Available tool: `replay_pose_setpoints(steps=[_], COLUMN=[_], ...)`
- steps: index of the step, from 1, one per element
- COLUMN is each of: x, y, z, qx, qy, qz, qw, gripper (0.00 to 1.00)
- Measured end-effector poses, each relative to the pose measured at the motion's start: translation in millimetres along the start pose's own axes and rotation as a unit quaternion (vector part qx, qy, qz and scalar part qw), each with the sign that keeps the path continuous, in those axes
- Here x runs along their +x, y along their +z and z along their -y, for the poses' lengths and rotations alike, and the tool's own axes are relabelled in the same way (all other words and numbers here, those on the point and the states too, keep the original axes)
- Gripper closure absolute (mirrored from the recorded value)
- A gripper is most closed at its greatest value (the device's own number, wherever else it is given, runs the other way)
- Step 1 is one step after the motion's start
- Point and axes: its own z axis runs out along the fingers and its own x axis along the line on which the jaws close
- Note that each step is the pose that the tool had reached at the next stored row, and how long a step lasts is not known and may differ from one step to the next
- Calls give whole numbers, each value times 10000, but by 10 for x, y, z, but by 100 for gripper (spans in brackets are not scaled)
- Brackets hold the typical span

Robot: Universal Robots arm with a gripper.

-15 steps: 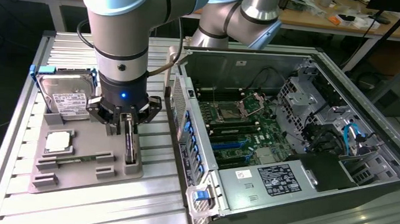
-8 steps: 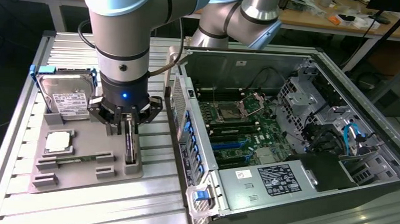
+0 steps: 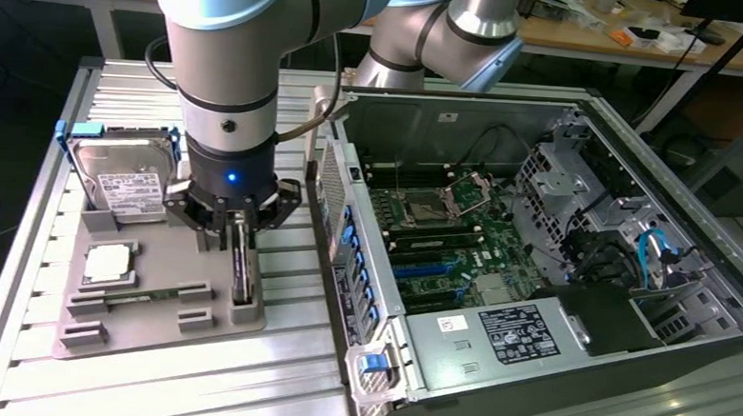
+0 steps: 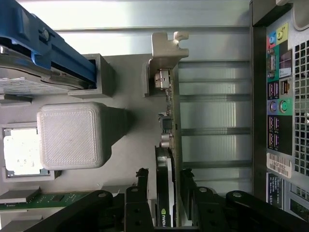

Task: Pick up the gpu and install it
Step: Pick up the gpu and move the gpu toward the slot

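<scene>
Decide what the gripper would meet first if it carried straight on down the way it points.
Most likely the gpu. The gripper points down at this card, which stands on edge in the grey holder directly under it. Depth is unclear, so it may be very near or touching.

A ribbed aluminium surface (image 3: pixel 210 381) spans the exterior view. At the lower left of the frame a grey plastic parts tray (image 3: pixel 148 335) lies on it. Just beside the tray, an open computer case (image 3: pixel 478 118) lies on its side across the right half.
</scene>
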Motion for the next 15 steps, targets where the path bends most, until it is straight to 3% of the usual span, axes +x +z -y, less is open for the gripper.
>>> replay_pose_setpoints(steps=[1,3,15], x=[0,0,0], y=[0,0,-3], z=[0,0,0], qx=[0,0,-1], qy=[0,0,0], qz=[0,0,1], qw=[10000,10000,10000], gripper=[62,73,73])
